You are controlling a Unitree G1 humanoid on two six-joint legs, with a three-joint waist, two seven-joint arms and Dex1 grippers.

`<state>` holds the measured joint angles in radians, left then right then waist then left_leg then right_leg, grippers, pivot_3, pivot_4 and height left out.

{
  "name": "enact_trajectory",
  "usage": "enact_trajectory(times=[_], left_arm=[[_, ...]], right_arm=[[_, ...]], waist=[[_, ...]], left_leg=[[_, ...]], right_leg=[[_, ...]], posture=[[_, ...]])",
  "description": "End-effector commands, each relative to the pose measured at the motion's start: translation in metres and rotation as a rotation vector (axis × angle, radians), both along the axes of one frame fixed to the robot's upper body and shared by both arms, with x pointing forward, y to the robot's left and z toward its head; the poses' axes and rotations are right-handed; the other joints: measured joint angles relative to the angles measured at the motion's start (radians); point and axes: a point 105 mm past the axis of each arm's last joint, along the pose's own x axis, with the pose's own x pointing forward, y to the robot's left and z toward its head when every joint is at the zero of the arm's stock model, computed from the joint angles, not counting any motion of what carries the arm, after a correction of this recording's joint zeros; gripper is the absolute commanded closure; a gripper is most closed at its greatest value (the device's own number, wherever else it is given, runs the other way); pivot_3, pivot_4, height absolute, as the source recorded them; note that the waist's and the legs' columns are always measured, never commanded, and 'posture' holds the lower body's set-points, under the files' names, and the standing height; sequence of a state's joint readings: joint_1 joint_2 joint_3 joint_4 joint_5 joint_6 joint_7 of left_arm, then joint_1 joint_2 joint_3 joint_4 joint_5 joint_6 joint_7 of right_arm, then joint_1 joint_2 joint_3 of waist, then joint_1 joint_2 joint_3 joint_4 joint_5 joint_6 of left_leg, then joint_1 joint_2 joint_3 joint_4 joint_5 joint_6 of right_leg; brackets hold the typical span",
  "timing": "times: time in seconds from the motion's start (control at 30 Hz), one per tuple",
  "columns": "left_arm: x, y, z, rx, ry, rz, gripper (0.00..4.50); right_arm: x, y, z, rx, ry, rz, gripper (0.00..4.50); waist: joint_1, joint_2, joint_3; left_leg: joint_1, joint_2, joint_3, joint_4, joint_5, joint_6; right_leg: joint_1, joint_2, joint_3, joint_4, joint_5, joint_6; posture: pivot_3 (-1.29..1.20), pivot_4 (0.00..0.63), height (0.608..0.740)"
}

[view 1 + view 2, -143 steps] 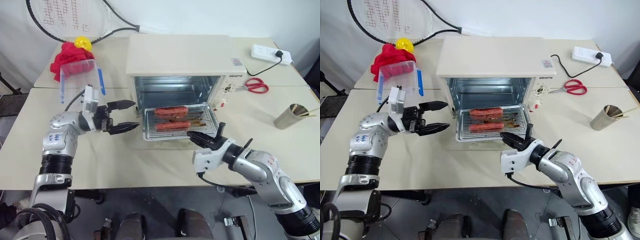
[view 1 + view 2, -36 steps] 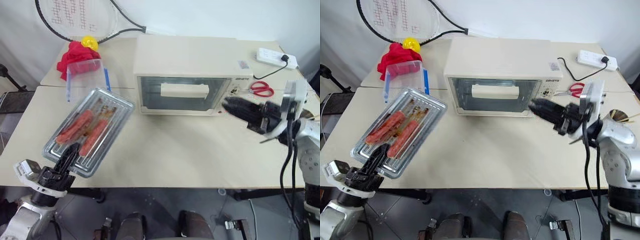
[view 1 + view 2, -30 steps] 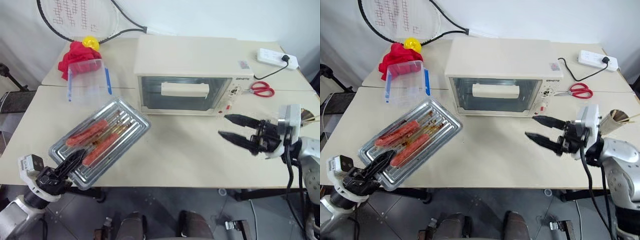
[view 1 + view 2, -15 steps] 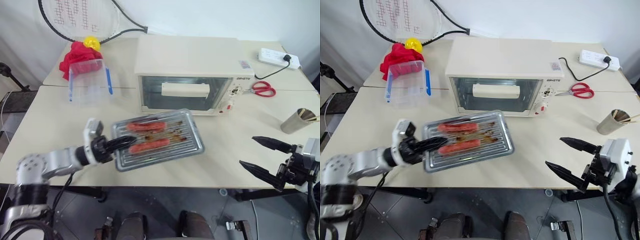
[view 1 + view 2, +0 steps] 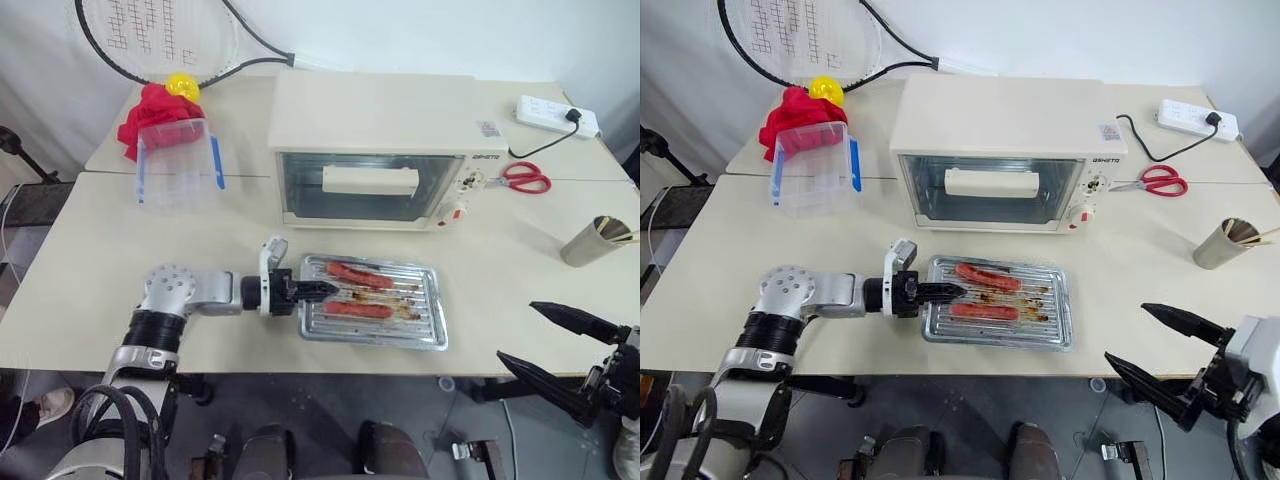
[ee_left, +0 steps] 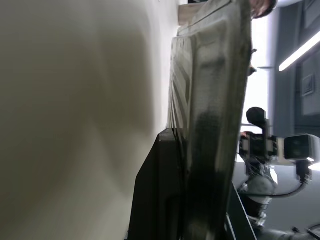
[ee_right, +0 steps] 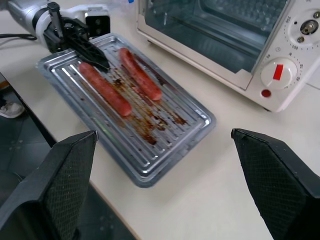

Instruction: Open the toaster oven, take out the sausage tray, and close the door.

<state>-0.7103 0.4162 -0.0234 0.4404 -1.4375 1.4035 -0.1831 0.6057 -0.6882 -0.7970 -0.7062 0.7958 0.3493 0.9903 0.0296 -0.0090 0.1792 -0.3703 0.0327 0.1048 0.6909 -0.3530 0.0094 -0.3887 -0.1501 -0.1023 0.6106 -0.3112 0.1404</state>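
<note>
The cream toaster oven (image 5: pixel 375 120) stands at the back of the table, its glass door (image 5: pixel 360 200) shut. In front of it the silvery sausage tray (image 5: pixel 420 322) is held with its left end raised off the tabletop, with two sausages (image 5: pixel 352 273) on it. My left gripper (image 5: pixel 310 291) is shut on the tray's left rim, also seen up close in the left wrist view (image 6: pixel 215 100). My right gripper (image 5: pixel 517 331) hangs open past the table's front right edge, well apart from the tray (image 7: pixel 150 135).
A clear plastic box with blue handles (image 5: pixel 175 165), a red cloth (image 5: pixel 150 105), a yellow ball (image 5: pixel 180 85) and a racket (image 5: pixel 150 40) are at the back left. Red scissors (image 5: pixel 520 178), a power strip (image 5: pixel 557 115) and a metal cup (image 5: pixel 592 240) are on the right.
My left gripper has swung the tray from over the table's left front part to the spot before the oven. My right gripper has opened wide and drawn back from the oven to the front edge.
</note>
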Motion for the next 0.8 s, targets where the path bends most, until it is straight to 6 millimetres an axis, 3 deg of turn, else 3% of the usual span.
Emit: enact_trajectory(times=[0.03,0.1,0.2,0.4,0.5,0.63,0.8], left_arm=[[0.005,-0.008,-0.007,0.024,-0.032,0.006,4.50],[0.003,-0.008,-0.007,0.028,-0.039,-0.010,4.50],[0.003,-0.004,-0.004,0.039,-0.082,-0.009,3.91],[0.004,0.022,-0.002,0.125,-0.258,0.032,2.11],[0.001,0.042,0.000,0.223,-0.492,0.020,1.24],[-0.013,0.071,0.012,0.224,-0.732,-0.026,0.08],[-0.038,0.121,0.024,0.267,-1.045,-0.108,0.03]], right_arm=[[-0.008,0.004,0.004,-0.012,-0.026,0.000,0.03],[-0.010,0.006,0.002,-0.005,-0.023,0.000,0.03],[-0.010,0.008,0.000,-0.001,-0.020,0.006,0.00],[-0.002,0.010,-0.002,0.010,-0.023,0.039,0.00],[0.004,0.012,-0.004,0.019,-0.023,0.069,0.00],[0.011,0.013,-0.006,0.021,-0.015,0.109,0.00],[0.023,0.005,-0.008,0.013,-0.007,0.148,0.00]], waist=[[0.005,0.001,0.000],[0.008,0.001,-0.001],[0.008,0.001,-0.001],[-0.006,0.001,-0.001],[-0.010,0.001,-0.001],[-0.006,0.002,-0.001],[-0.007,0.002,-0.001]], left_leg=[[0.001,0.000,0.000,0.000,0.000,0.000],[0.001,0.000,0.000,0.000,0.000,0.000],[0.002,0.000,-0.002,0.000,0.000,0.000],[0.000,0.000,-0.005,-0.001,0.000,0.000],[0.000,0.000,-0.004,-0.001,0.001,-0.001],[0.001,0.001,-0.003,-0.002,0.001,-0.001],[0.000,0.001,-0.001,-0.004,0.001,-0.001]], right_leg=[[0.001,0.000,0.000,0.000,0.000,0.000],[0.002,0.000,-0.001,-0.001,0.000,0.000],[0.002,0.000,0.000,0.000,0.000,0.000],[-0.001,0.000,0.000,0.000,0.000,0.000],[-0.002,0.000,0.000,0.000,0.000,0.000],[-0.002,0.000,0.001,0.000,0.000,0.000],[-0.004,0.000,0.001,-0.002,0.000,0.000]], posture=[[0.00,0.150,0.740],[0.00,0.150,0.740],[0.00,0.150,0.740],[0.00,0.150,0.740],[0.00,0.150,0.740],[0.00,0.150,0.740],[0.00,0.150,0.740]])
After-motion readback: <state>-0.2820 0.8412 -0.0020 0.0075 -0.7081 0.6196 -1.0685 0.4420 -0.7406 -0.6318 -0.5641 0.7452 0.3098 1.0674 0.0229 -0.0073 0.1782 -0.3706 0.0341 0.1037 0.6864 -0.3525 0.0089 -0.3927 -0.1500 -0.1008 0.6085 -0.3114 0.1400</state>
